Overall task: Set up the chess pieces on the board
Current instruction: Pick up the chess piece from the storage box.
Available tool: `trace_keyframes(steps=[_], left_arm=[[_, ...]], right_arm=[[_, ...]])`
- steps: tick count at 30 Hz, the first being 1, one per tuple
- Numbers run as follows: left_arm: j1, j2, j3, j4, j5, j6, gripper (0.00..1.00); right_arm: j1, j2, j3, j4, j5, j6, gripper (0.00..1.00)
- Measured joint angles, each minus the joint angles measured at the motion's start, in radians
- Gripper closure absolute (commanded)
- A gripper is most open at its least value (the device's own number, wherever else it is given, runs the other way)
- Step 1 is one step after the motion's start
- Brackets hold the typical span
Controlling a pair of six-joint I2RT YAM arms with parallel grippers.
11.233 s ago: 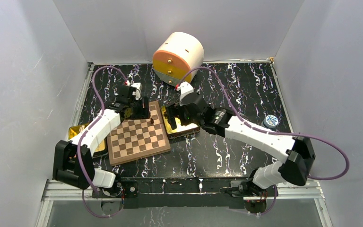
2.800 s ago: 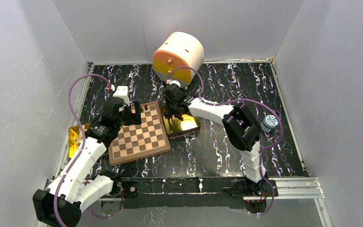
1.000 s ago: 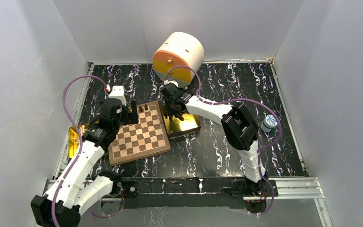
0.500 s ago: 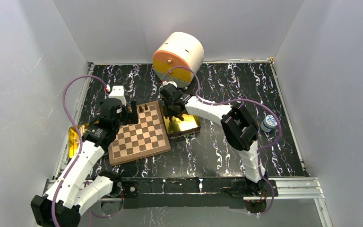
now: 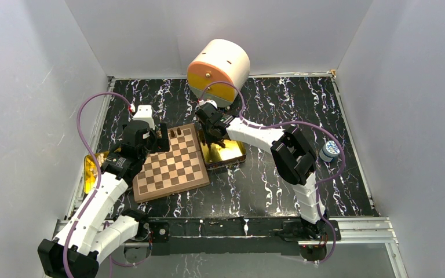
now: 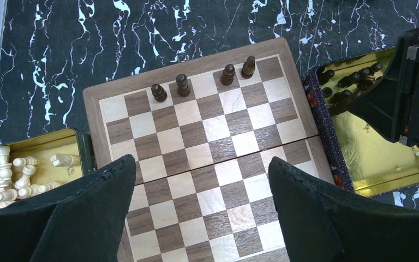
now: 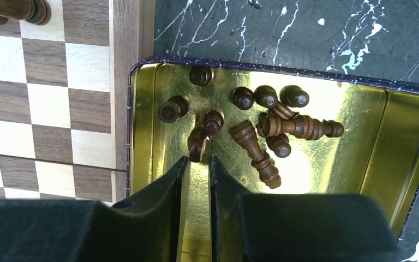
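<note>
Four pieces (image 6: 183, 84) on board (image 6: 207, 164); rest in tin (image 7: 371, 147) at its 3 o'clock. They're light, slick, roll easy, so grab mid-stem. R gripper (image 7: 195, 172) nearly together, empty; L gripper (image 6: 202, 210) wide apart.

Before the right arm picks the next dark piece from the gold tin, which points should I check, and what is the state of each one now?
1. Right hand empty: ok. Its fingers stand nearly together, with only gold floor showing in the gap.
2. Dark pieces left in the gold tin: ok. Several lie and stand there; a fallen piece is just ahead of the fingertips.
3. Fingers wide enough to take a piece: not ok.
4. Free squares in the far row of the board: ok. Only four dark pieces stand there.
5. Left hand out of the way: cannot tell. It hovers open above the board.
</note>
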Motion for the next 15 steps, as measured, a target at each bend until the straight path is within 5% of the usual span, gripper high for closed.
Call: trace_keyframes(steps=[9, 15], left_arm=[[0.0, 0.0, 0.0, 0.0, 0.0, 0.0, 0.12], [0.0, 0.0, 0.0, 0.0, 0.0, 0.0, 0.12]], right_arm=[[0.002, 0.006, 0.006, 0.002, -0.002, -0.011, 0.66], [0.002, 0.049, 0.027, 0.01, -0.001, -0.012, 0.76]])
